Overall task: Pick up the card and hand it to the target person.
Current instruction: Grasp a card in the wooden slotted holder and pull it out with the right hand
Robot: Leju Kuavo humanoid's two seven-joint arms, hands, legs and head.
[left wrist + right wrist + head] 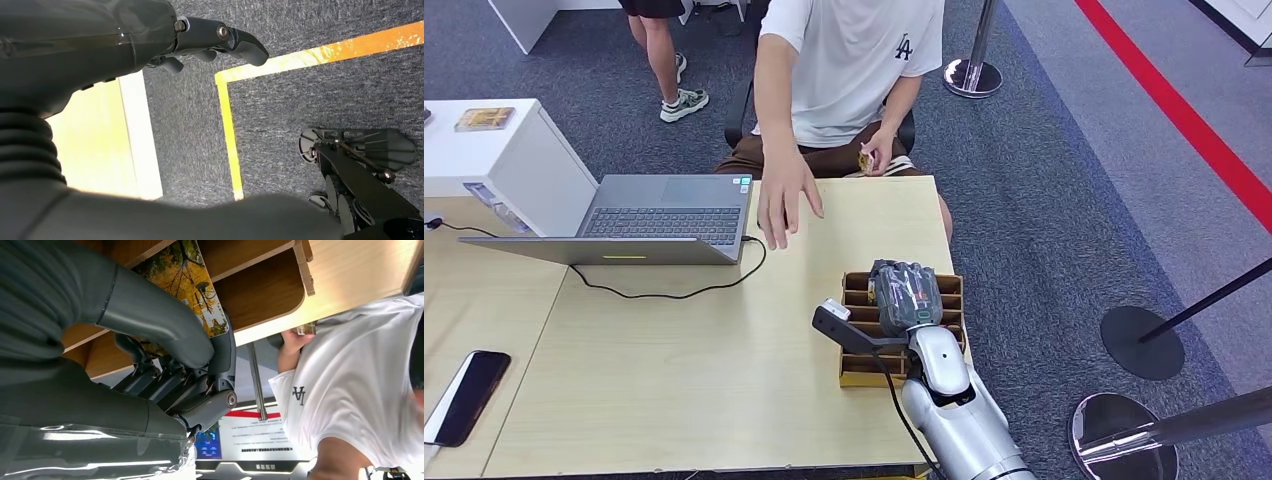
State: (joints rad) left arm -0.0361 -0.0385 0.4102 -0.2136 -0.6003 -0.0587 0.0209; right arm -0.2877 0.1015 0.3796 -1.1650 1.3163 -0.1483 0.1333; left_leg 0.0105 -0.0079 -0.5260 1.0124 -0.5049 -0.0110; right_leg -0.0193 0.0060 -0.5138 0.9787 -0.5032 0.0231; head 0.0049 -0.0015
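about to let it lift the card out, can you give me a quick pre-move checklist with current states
1. Right hand over the slotted wooden box: ok.
2. Thumb and fingers on the card: ok; firmness of the grip: cannot tell.
3. Card free of the slot: not ok, it sits between the dividers.
4. Person seated at the table's far edge: ok.
5. Person's hand raised over the table, reaching out: ok.
6. Left hand hanging by the floor, holding nothing: ok.

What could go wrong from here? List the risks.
1. The right hand is down in the slotted wooden card holder; pulling up could drag or tip the holder.
2. Its fingers press the card against the thumb, so the grip may slip.
3. The person's hand is raised over the table, close to the handover path.
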